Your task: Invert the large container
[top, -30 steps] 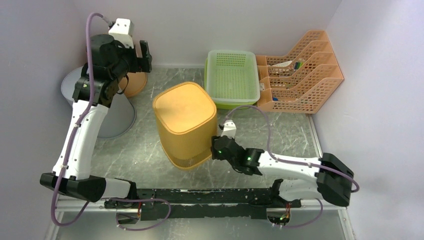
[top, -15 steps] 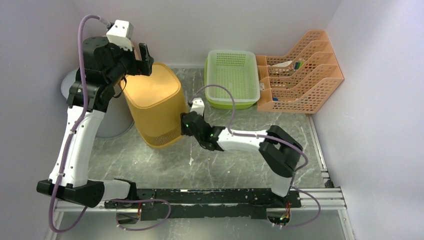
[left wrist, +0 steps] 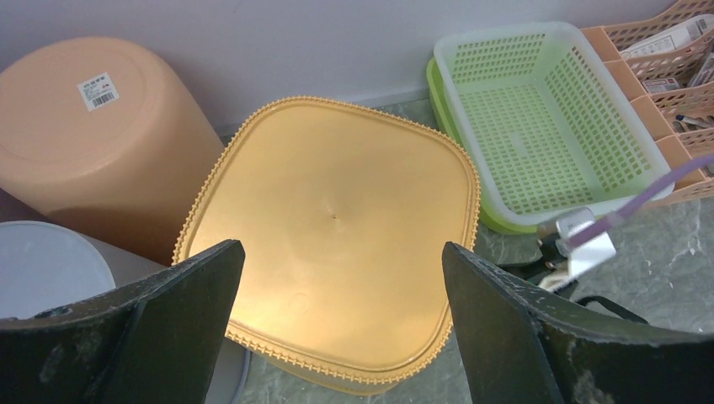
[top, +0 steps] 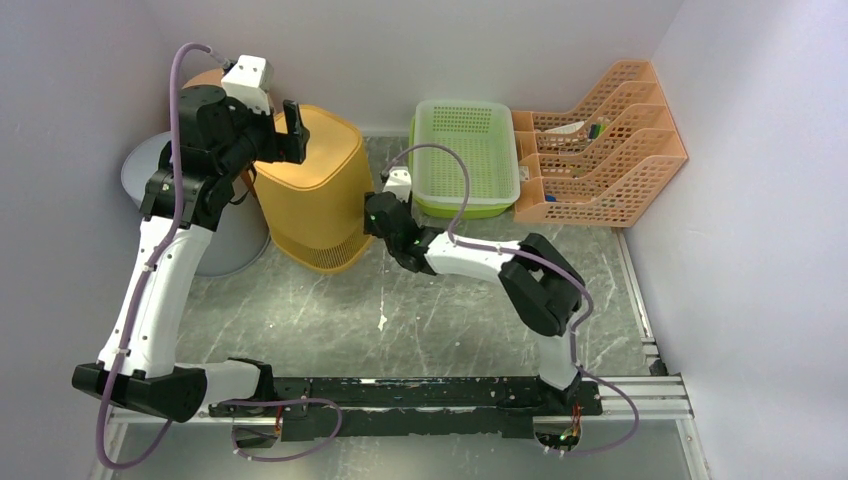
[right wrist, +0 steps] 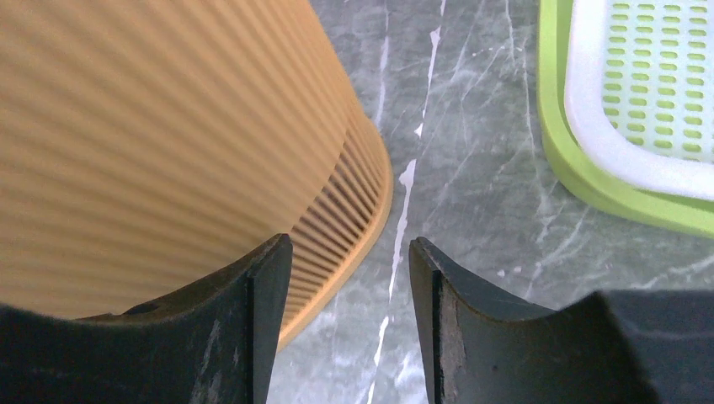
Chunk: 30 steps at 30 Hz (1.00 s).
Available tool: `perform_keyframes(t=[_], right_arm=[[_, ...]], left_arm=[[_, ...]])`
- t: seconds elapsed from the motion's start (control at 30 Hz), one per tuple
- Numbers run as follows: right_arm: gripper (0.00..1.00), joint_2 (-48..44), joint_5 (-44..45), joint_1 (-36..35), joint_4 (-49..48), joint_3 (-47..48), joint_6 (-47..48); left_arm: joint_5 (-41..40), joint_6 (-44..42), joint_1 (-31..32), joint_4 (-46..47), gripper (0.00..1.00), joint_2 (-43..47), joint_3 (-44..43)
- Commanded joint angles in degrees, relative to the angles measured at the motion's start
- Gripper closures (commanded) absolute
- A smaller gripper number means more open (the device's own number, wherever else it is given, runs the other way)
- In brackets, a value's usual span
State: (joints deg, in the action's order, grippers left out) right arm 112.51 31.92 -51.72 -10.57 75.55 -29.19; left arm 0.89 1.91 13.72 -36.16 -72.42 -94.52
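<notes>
The large yellow-orange container (top: 322,205) stands upside down at the back left of the table, flat bottom up and ribbed rim on the table. My left gripper (top: 288,132) hovers open above its top; in the left wrist view the jaws (left wrist: 341,248) are spread wide over the flat bottom (left wrist: 337,194) without touching it. My right gripper (top: 376,216) is open, low beside the container's right side. In the right wrist view (right wrist: 349,244) the left finger is next to the ribbed wall (right wrist: 168,126) and part of that wall and its rim shows between the jaws, with bare table beside it.
An upside-down peach bin (left wrist: 84,135) and a grey-white bin (top: 235,235) stand left of the container. A green basket (top: 465,155) sits just right of it, and an orange file rack (top: 600,140) stands at the back right. The walls are close behind.
The container has slid from mid-table to the back left, with my right gripper following at its side. My left gripper, earlier apart from it, is now above its top.
</notes>
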Motion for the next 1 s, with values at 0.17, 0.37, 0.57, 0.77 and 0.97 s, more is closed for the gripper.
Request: perform_keyframes(t=[0.17,0.37,0.57,0.77,0.97], right_arm=[[0.46,-14.9,0.1,-8.4,3.2,-10.0,1.8],[0.46,-16.1,-8.0,-12.5,1.5,-13.0,-0.3],[0.46,-8.9,-14.9,-12.9,-2.4,-9.4,-2.1],[0.46,-2.2,-12.3,-11.8,-5.8,-5.1,-6.5],[0.46,3.7,-5.5,-9.6,-10.8,-2.2,-13.4]], left_arm=[[-0.5,1.6,0.2,2.5,0.01,-1.1,-1.8],[-1.1,2.3,0.3,4.2,0.01,-0.6,0.3],[-1.3,2.5,0.2,4.4,0.00,-0.1,1.2],[-1.8,2.8,0.3,6.1,0.00,2.7,4.9],[-1.1,2.7,0.3,5.9,0.01,3.5,5.7]])
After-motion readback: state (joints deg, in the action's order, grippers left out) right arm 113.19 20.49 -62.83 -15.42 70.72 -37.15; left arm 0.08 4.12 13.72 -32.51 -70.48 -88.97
